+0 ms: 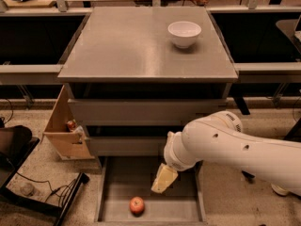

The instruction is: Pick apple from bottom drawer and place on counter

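End effector (164, 179) hangs over open bottom drawer (123, 180); grip state: cannot tell. Apple (137, 205) lies near, down-left of it, apart. Best: centre above the apple, then descend straight.

Noted: red apple (137, 205) with orange-yellow blush; plain grey bottom drawer (121, 185); matte grey worktop (131, 46), faint sheen; white bowl (184, 33); white arm (235, 147); cream-yellow end effector (164, 179) over the bottom drawer, near the apple; light wooden box (61, 138).

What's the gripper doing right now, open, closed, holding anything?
Gripper: open or closed cannot be told; holding nothing; it hangs over the bottom drawer, apart from the apple.
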Available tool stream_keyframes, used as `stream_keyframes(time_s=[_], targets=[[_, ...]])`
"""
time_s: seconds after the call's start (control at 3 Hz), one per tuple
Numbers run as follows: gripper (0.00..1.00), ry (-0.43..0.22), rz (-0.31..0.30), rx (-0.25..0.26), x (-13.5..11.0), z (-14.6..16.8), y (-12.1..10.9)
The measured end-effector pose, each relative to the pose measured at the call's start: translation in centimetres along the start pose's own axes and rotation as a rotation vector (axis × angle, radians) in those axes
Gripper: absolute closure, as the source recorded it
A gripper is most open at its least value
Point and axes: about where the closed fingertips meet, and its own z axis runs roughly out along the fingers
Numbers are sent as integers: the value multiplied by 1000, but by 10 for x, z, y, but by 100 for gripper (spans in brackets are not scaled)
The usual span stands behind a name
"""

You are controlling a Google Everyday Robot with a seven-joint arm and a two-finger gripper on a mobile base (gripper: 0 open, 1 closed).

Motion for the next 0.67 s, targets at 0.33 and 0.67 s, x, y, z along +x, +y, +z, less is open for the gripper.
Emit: stream_keyframes(time_s=[0.33, 0.67], targets=[[0, -54, 15, 60, -14, 9, -18], [0, -54, 15, 60, -15, 9, -17]])
